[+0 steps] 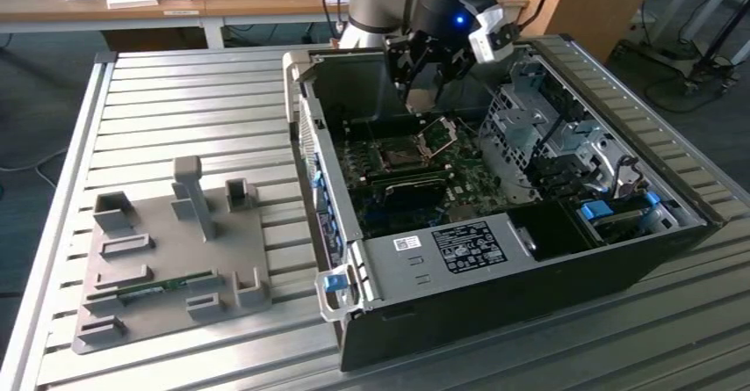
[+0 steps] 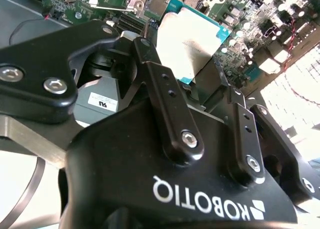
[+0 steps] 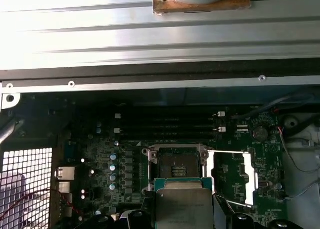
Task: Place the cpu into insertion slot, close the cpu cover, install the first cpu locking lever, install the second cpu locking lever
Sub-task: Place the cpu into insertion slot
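The cpu (image 2: 187, 41), a flat square chip with a pale silvery top and a teal edge, hangs between my black fingers (image 2: 161, 91). My gripper (image 1: 419, 94) is shut on it inside the open computer case, a little above the motherboard. The insertion slot (image 3: 175, 166) lies open and bare right beside the held cpu (image 3: 182, 206). The cpu cover (image 3: 235, 176), a silvery frame with an open centre, is swung open next to the slot. In the exterior view the slot (image 1: 396, 155) sits below my gripper and the cover (image 1: 440, 134) stands tilted up at its side.
The case walls (image 1: 311, 119) and a drive cage (image 1: 551, 127) hem in the motherboard. A white-labelled grey box (image 1: 463, 250) fills the case's near end. Memory slots (image 3: 167, 124) run beside the socket. A grey fixture plate (image 1: 176, 259) lies on the slatted table at the exterior view's left.
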You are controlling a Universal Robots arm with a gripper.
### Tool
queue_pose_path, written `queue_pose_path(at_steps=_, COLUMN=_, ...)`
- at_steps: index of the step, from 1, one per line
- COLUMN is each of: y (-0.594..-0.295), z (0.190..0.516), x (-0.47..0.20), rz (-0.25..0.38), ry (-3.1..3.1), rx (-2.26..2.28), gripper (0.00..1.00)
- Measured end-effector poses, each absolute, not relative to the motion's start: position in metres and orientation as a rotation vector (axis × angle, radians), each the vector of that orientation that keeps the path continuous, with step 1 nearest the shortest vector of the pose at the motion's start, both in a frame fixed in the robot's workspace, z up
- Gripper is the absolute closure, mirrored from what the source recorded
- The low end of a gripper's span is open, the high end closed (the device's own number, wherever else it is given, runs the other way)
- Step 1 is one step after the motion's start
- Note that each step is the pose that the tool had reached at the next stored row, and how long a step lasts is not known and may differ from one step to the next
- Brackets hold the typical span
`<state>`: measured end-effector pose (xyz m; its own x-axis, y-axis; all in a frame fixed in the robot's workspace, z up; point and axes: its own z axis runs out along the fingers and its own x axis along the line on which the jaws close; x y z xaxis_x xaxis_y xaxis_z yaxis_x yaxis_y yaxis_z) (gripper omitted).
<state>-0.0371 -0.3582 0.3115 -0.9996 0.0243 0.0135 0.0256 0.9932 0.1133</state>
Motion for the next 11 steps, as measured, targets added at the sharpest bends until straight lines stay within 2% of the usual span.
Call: queue_pose_path(at_steps=11, y=-0.3582, z=0.3092, x=-0.0371, rz=-0.178, ry=-3.124, rx=-0.039, gripper=0.46)
